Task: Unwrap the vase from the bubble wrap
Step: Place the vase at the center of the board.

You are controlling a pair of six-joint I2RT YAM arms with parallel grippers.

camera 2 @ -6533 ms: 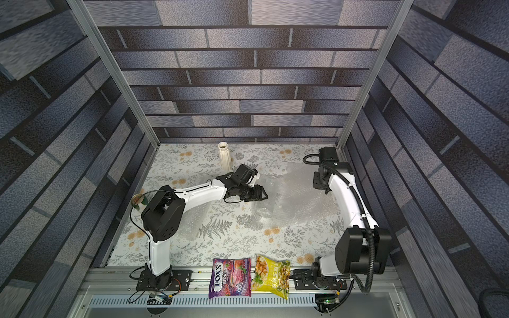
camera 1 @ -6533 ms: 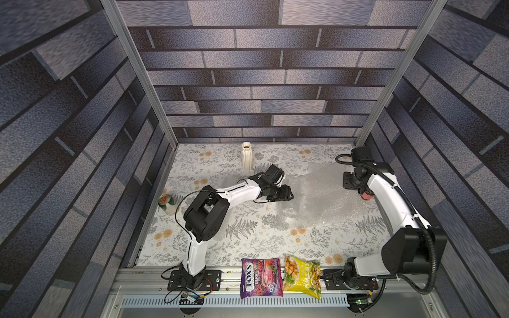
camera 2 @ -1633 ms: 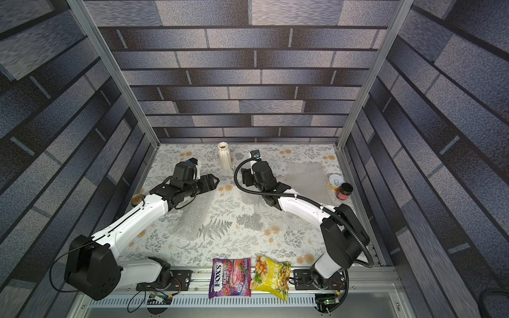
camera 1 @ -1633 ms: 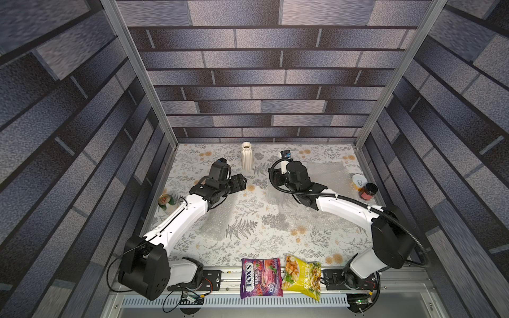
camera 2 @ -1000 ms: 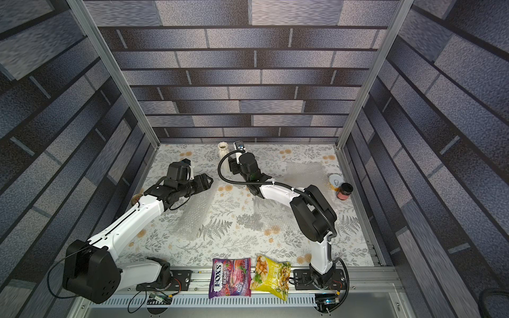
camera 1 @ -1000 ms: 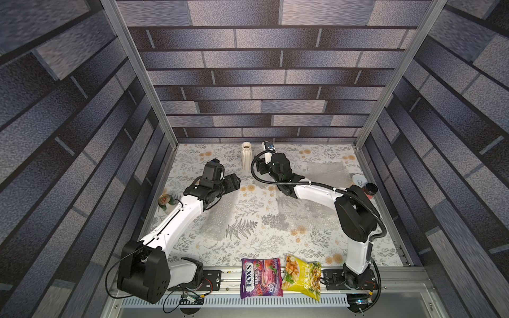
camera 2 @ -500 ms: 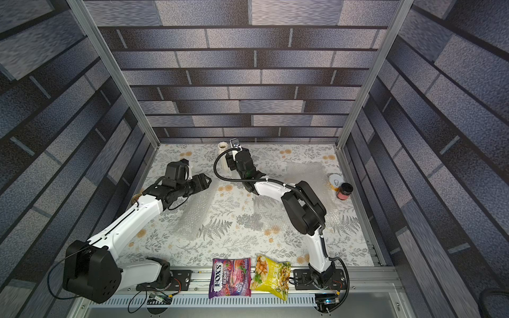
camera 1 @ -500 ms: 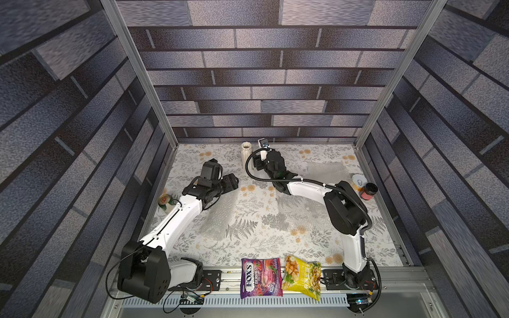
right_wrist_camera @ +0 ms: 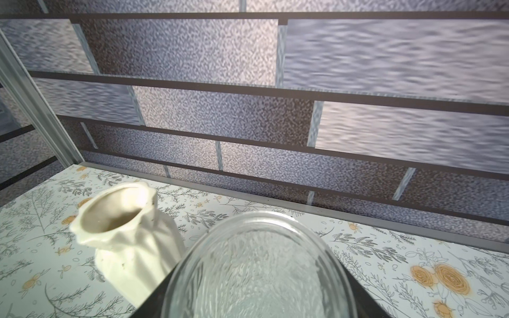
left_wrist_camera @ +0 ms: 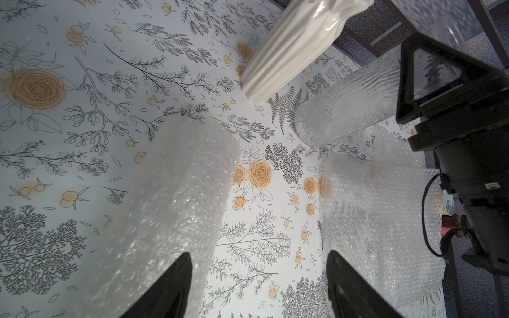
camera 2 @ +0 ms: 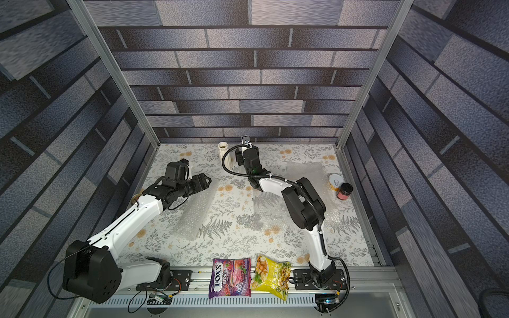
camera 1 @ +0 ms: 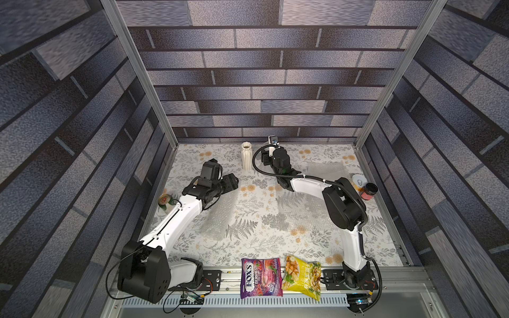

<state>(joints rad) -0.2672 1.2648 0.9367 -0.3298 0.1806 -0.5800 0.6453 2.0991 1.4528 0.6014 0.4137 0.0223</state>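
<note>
Right pincer [right_wrist_camera: 256, 305] clamps clear glass vase [right_wrist_camera: 256, 256] upright, bare of wrap, just beside ceramic vase [right_wrist_camera: 129, 242]; I'd keep set-down clear. Left pincer [left_wrist_camera: 259, 254] spread, empty, above bubble wrap roll [left_wrist_camera: 176, 192].

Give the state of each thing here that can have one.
left gripper, open, empty.
right gripper, shut on the glass vase.
glass vase, upright, unwrapped, gripped.
white vase, upright, unwrapped, free.
bubble wrap roll, rolled, lying on the table.
bubble wrap sheet, spread flat on the table.
</note>
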